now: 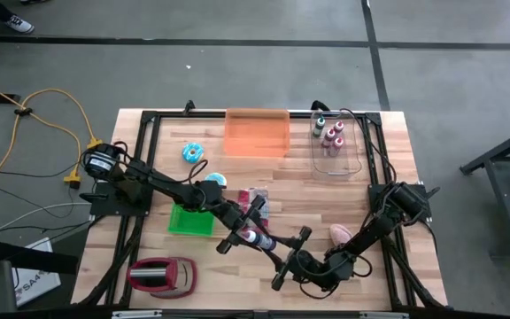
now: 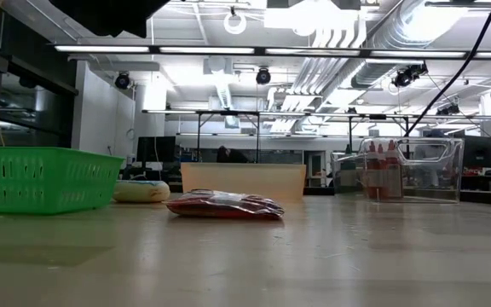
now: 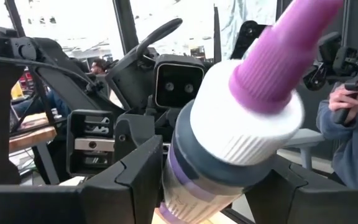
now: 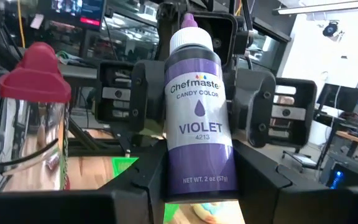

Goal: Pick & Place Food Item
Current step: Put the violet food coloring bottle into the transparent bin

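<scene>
Fingers: your left gripper [image 1: 257,236] is open around the violet candy-colour bottle [image 4: 197,118]; your right gripper [image 1: 283,260] grips the same bottle's base, facing the left one.
Bottle: held above the table, at 6 o'clock from the orange tray [image 1: 257,133].
Green basket [image 1: 189,221]: 9 o'clock of the bottle.
Clear bin [image 1: 336,142]: at 3 o'clock of the orange tray, holding more bottles.
</scene>
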You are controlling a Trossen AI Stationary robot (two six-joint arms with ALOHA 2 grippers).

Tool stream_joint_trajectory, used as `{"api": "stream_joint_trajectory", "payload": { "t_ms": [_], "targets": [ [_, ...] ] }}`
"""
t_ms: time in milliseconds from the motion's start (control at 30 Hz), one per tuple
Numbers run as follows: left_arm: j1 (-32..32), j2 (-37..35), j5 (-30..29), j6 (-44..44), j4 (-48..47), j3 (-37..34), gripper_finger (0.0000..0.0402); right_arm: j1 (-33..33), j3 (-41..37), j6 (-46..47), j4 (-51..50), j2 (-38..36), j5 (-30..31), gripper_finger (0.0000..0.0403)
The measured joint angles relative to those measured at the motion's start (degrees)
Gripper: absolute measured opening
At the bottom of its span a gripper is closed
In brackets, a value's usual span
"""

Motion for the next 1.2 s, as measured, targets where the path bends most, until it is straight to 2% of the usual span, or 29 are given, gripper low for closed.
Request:
{"api": "stream_joint_trajectory", "payload": {
  "t_ms": [267, 533, 833, 1200],
  "targets": [
    [-0.04, 0.00, 0.02, -0.72, 0.09, 0.00, 0.0188, -0.33, -0.02, 0.00, 0.40, 0.02, -1.24, 0.0138],
    [-0.02, 0.00, -0.09, -1.17, 0.08, 0.00, 0.0147, -0.31, -0.02, 0.20, 0.57, 0.02, -1.14, 0.0138],
    [0.00, 0.00, -0.09, -2.67, 0.00, 0.00, 0.0140, -0.31, -0.04, 0.24, 0.54, 0.02, -1.20, 0.0141],
    [0.00, 0.00, -0.04, -3.45, -0.43, 0.02, 0.0139, 0.07, -0.02, -0.19, -1.63, 0.07, -1.87, 0.0201]
  ]
}}
